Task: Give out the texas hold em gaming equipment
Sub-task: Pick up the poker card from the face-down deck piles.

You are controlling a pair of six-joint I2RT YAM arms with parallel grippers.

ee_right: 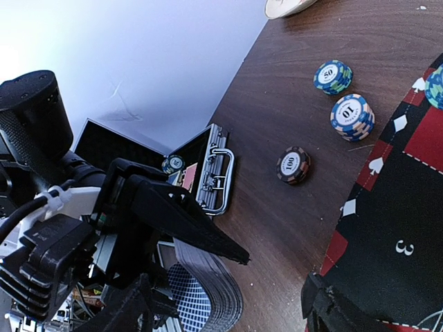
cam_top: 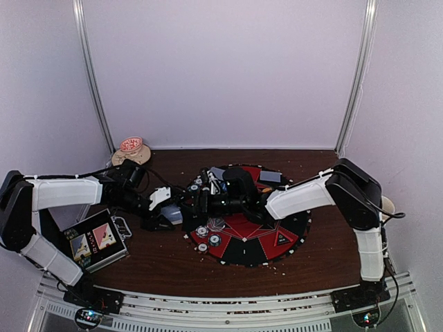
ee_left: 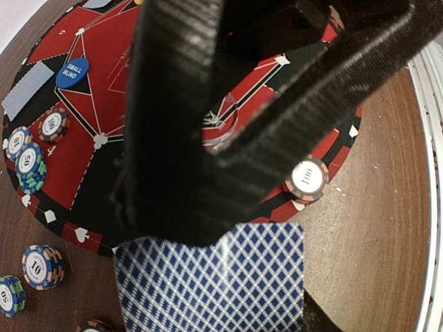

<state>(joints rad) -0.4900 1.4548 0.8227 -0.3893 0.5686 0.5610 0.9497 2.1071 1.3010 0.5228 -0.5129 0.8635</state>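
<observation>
My left gripper [cam_top: 169, 216] is shut on a deck of blue-diamond-backed playing cards [ee_left: 214, 280] at the left rim of the round red and black poker mat [cam_top: 277, 238]. The deck [ee_right: 208, 297] bows under the left finger. My right gripper [cam_top: 199, 200] is open, its wide black fingers [ee_left: 173, 117] spread right above the deck without closing on it. Striped poker chips [ee_left: 30, 166] and a blue small-blind button [ee_left: 73, 72] lie on the mat. More chips [ee_right: 352, 116] sit on the wood beside it. Cards lie in two places at the mat's far side.
The open metal case [cam_top: 97, 242] with card pictures lies at the near left, a chip [ee_right: 173, 163] inside it. A beige dish [cam_top: 131, 149] stands at the back left by the wall. A lone 100 chip [ee_right: 293, 164] rests on the wood between case and mat.
</observation>
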